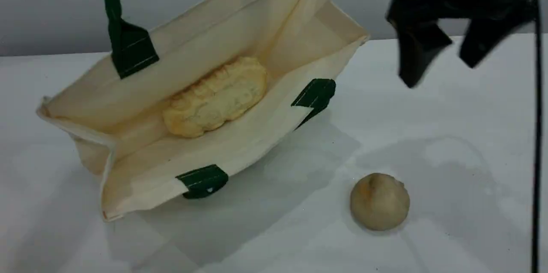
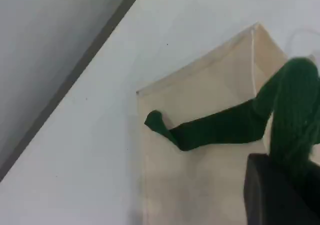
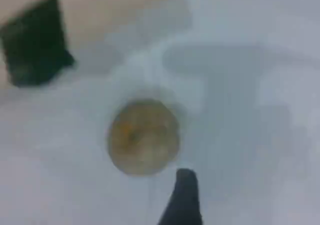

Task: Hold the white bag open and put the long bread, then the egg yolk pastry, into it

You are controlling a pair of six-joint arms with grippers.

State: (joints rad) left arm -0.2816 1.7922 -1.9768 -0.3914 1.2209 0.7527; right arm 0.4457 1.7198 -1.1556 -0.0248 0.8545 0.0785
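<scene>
You see canvas white bag (image 1: 239, 20) held by clamped left gripper (image 2: 280, 185) on green strap (image 2: 235, 125); ridged long bread (image 1: 216, 97) inside; right gripper (image 1: 436, 57) spread, empty, above round egg yolk pastry (image 1: 379, 201), bare table (image 1: 449, 114) around.

Soft, even light — right wrist view blurred.

Slanted scene view and downward right wrist view share the egg yolk pastry (image 1: 379, 201).

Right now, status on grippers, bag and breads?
Left gripper shut on green handle; right gripper open, empty. Long bread inside white bag. Egg yolk pastry on table, unobstructed.
</scene>
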